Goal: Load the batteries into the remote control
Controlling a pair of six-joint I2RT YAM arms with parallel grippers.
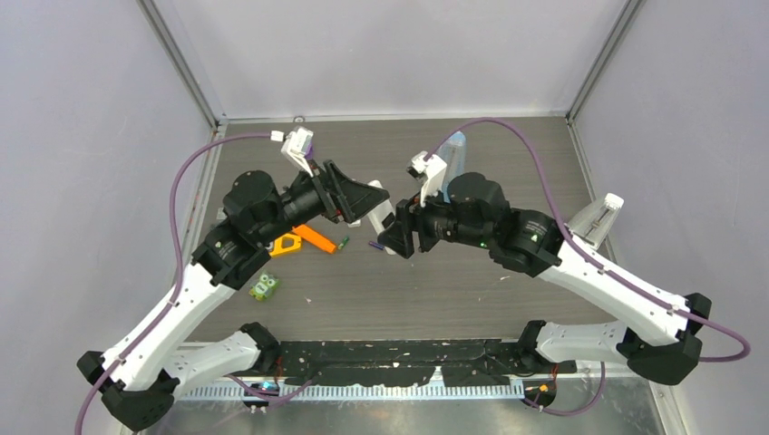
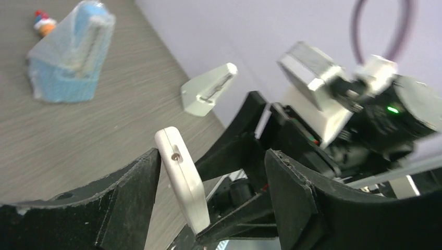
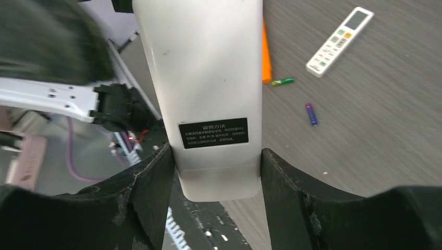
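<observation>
Right gripper [image 3: 215, 152] is clamping the remote [image 3: 203, 67], label [image 3: 213, 133] showing from that wrist; left gripper [image 2: 212, 153] is straddling it, jaws apart.

A black label [image 3: 213, 133] on the back of the white remote [image 3: 208, 94] carries white Chinese print. Its heading appears to read "设置方法"; the smaller lines beneath are too fine to read. Button markings on the second remote [image 3: 340, 41] are illegible.
</observation>
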